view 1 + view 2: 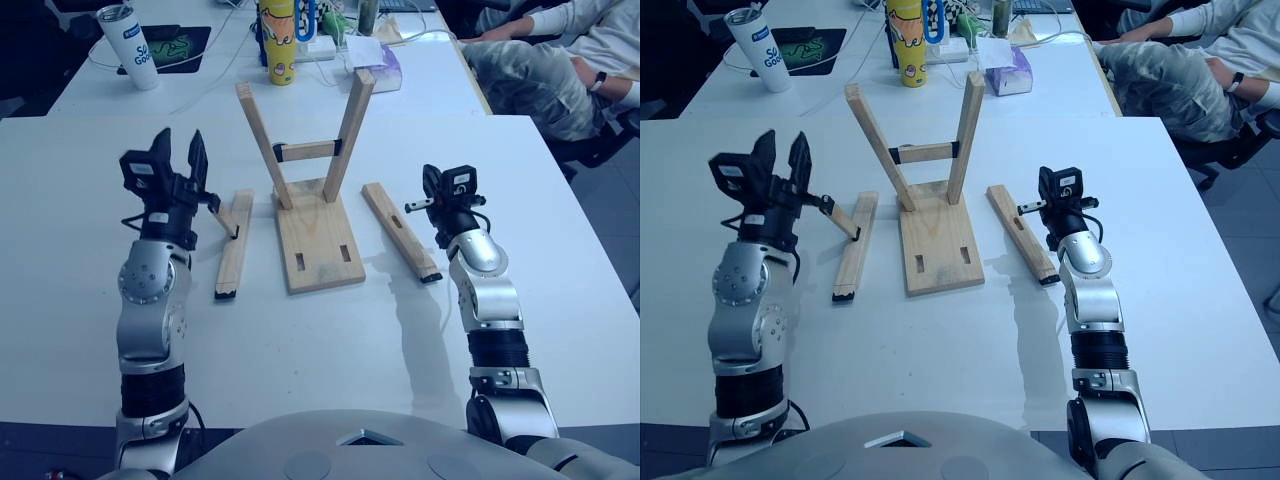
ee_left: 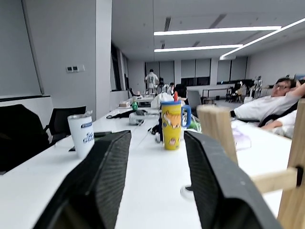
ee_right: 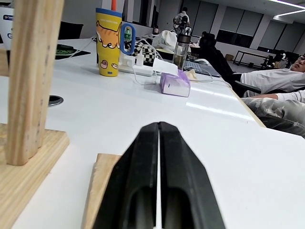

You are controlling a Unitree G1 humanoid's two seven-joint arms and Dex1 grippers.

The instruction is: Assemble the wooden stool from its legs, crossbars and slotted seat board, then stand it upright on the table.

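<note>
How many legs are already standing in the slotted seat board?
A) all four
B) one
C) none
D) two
D: the left upright leg and right upright leg, joined by a crossbar, rise from the seat board; the left loose leg and right loose leg lie flat on the table.

Two legs (image 1: 264, 143) stand on the seat board (image 1: 320, 250) — a loose leg (image 1: 234, 245) lies left of it, a second leg (image 1: 400, 232) right.

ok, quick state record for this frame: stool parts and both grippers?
seat board: flat on table
fitted legs: two, standing in the board, joined by crossbar
slots: two empty
left loose leg: flat, left of board
right loose leg: flat, right of board
left gripper: open, raised beside left loose leg
right gripper: shut, by right loose leg
</note>
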